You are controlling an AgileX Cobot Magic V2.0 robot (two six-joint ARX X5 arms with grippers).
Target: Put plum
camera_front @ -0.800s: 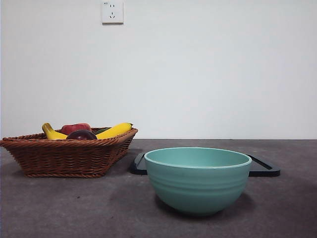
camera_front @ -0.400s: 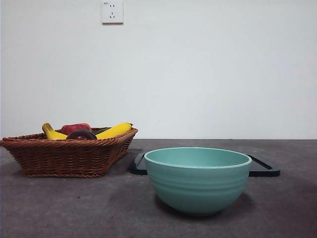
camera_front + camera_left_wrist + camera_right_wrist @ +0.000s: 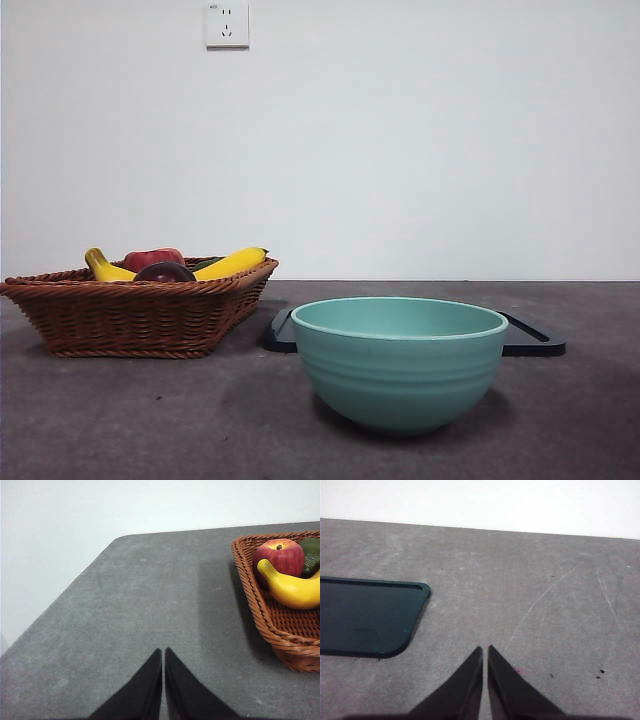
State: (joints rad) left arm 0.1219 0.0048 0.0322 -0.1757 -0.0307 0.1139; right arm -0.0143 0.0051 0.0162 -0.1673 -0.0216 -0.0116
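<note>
The dark maroon plum [image 3: 165, 272] lies in the wicker basket [image 3: 140, 312] at the left of the front view, in front of a red apple [image 3: 153, 258] and between two yellow bananas [image 3: 231, 264]. A teal bowl [image 3: 400, 360] stands in the near middle. The plum is out of sight in the left wrist view, which shows the basket's corner [image 3: 265, 625] with the apple [image 3: 278, 557]. My left gripper [image 3: 163, 652] is shut and empty over bare table beside the basket. My right gripper [image 3: 485, 650] is shut and empty beside the dark tray [image 3: 365, 615].
A flat dark tray [image 3: 530, 340] lies behind the bowl. A green fruit [image 3: 312, 555] sits in the basket beside the apple and a banana [image 3: 290, 587]. The grey table [image 3: 150, 420] meets a white wall with a socket [image 3: 227, 24].
</note>
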